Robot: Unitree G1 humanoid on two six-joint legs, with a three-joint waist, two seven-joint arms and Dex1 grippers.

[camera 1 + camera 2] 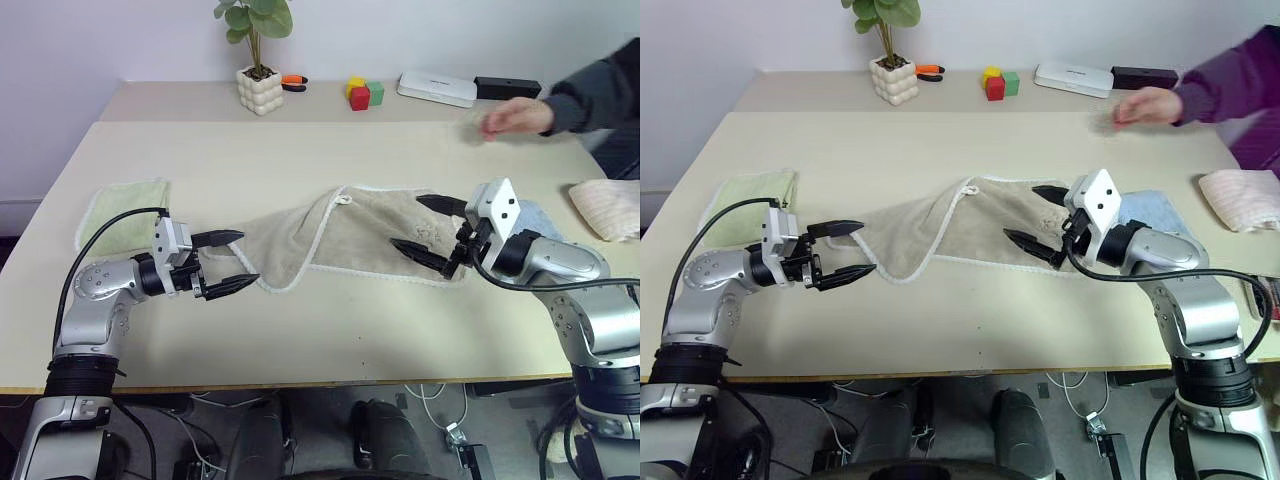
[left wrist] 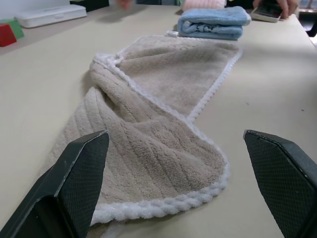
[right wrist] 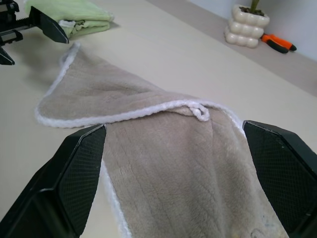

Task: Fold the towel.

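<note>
The beige towel [image 1: 350, 235] with white edging lies crumpled lengthwise across the middle of the table [image 1: 300, 330]. Its left part is folded over itself, and a small white loop [image 3: 200, 113] shows at the far edge. My left gripper [image 1: 248, 258] hovers open just off the towel's left end, holding nothing. In the left wrist view its fingers [image 2: 81, 173] frame the rounded towel end [image 2: 158, 124]. My right gripper [image 1: 405, 222] stands open over the towel's right end, fingers pointing left, with nothing between them.
A folded green towel [image 1: 125, 215] lies at the left and a folded blue towel [image 1: 540, 218] behind my right gripper. A pale folded cloth [image 1: 610, 208] is at the far right. A person's hand [image 1: 515, 117] reaches in at the back right. A plant pot [image 1: 260, 90], blocks [image 1: 365, 93] and a white box [image 1: 437, 88] line the back.
</note>
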